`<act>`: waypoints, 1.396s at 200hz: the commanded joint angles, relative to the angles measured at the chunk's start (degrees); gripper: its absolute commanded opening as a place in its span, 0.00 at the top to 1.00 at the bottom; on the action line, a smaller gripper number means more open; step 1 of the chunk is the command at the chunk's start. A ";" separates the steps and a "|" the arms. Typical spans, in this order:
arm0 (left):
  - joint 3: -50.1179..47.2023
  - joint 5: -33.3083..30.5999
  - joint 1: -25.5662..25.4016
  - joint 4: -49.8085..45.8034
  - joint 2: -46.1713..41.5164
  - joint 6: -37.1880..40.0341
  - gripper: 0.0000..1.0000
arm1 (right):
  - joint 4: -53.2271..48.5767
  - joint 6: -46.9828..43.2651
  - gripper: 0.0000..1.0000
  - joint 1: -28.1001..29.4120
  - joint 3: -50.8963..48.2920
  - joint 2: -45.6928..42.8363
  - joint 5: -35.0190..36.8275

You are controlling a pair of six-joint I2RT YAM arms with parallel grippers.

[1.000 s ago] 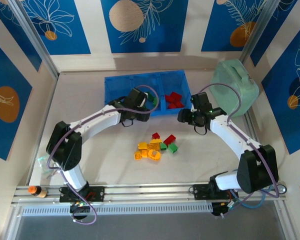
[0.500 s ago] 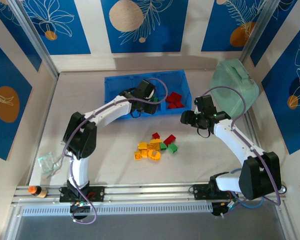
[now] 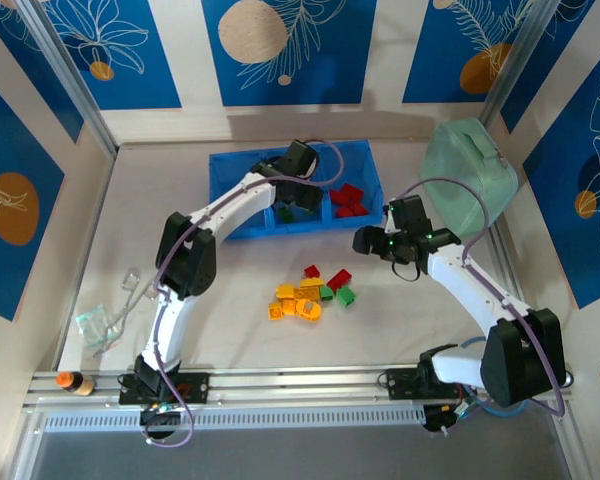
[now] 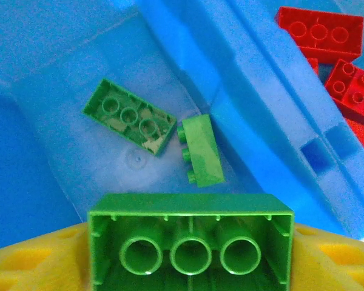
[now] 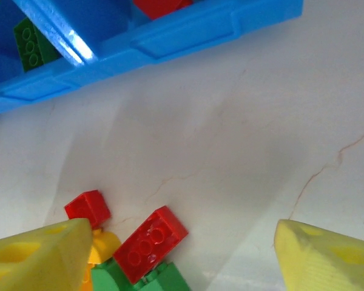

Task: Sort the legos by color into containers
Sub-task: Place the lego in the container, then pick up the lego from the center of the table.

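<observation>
Green brick point(image 4: 191, 242) over the middle compartment point(image 4: 73, 103).
Left gripper point(image 3: 298, 192) seemingly clamps it, hollow side camera-ward, long axis spanning finger to finger; right gripper point(image 5: 176, 242) gapes empty.

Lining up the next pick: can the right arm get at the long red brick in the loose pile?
Probably yes: the right gripper hangs open close by, and the long red brick lies uncovered on the pile's side nearest it.

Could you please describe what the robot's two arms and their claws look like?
Both the left arm and the right arm have white tubular links joined by bulky black joints. A thin purple-grey cable loops along each. The left claw and right claw have black bodies with chunky yellow fingers.
</observation>
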 commanded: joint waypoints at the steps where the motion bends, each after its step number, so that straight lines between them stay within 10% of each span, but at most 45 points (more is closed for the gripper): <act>1: 3.28 -0.09 0.46 -2.96 -0.77 0.57 0.20 | -1.42 -0.76 0.14 1.70 -1.22 -1.07 -1.24; 175: -51.71 -0.34 -1.47 18.86 -48.36 -7.92 0.19 | -4.77 11.34 0.23 16.65 4.97 16.49 9.57; 279: -66.43 -2.67 -1.49 20.33 -57.54 -11.47 0.19 | -7.21 15.72 0.41 19.80 9.21 26.35 14.35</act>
